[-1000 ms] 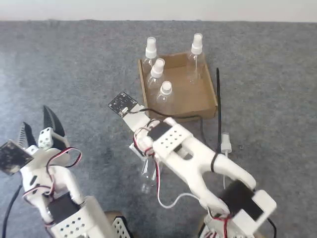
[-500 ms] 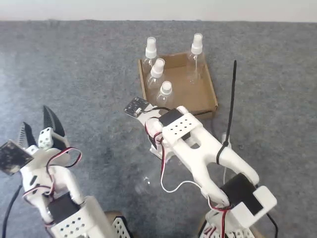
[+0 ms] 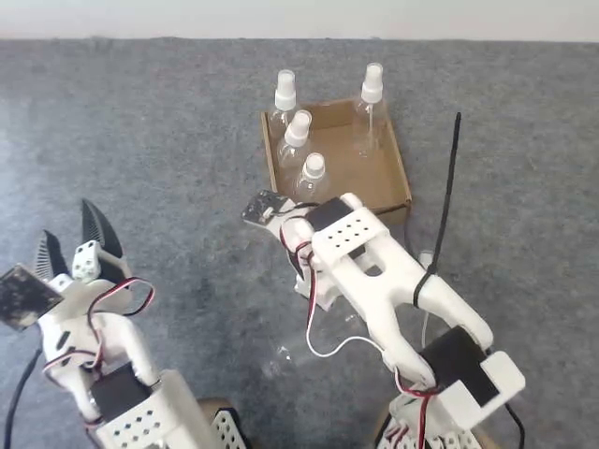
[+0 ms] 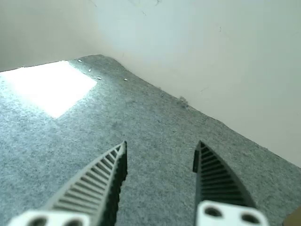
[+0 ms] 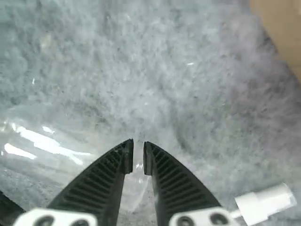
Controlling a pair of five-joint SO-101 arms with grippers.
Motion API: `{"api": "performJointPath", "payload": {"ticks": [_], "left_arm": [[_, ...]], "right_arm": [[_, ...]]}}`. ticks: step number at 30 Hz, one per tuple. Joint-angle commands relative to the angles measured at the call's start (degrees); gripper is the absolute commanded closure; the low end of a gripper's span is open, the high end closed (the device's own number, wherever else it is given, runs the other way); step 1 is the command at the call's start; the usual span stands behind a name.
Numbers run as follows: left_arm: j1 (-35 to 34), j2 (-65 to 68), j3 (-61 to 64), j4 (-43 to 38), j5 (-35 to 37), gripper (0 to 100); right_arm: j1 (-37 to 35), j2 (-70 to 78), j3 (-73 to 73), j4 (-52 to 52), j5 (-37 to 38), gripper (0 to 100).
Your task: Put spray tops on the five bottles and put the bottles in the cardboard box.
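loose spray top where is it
High view: the loose spray top lies on the carpet beside the right arm, just off the cardboard box's near right corner.

Grey carpet (image 3: 140,140) (a sunlit patch (image 4: 47,87) on it) meets a pale wall (image 4: 211,56).

Brown cardboard box (image 3: 367,183), grey carpet (image 3: 140,140)

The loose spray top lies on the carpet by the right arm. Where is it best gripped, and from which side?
Take the spray top by its round white body, just behind the nozzle, coming straight down from above. It lies on its side on the carpet, so only its upper face is free, and closing across the short width should keep it from rolling.
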Motion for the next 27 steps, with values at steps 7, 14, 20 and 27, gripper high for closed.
{"api": "performJointPath", "payload": {"ticks": [7, 14, 20, 27], "left_arm": [[-0.3, -0.7, -0.5, -1.9, 0.5, 79], [-0.3, -0.7, -0.5, -1.9, 0.5, 79], [-0.3, -0.7, -0.5, -1.9, 0.5, 79], [-0.3, -0.7, -0.5, -1.9, 0.5, 79]], "right_arm": [[1.1, -14.1, -3.9, 5.0, 3.3, 99.1], [-3.4, -17.0, -2.4, 5.2, 4.0, 98.7], [-7.0, -19.2, -1.3, 9.3, 3.9, 87.4], [-9.7, -22.6, 1.4, 10.0, 4.1, 71.3]]}}
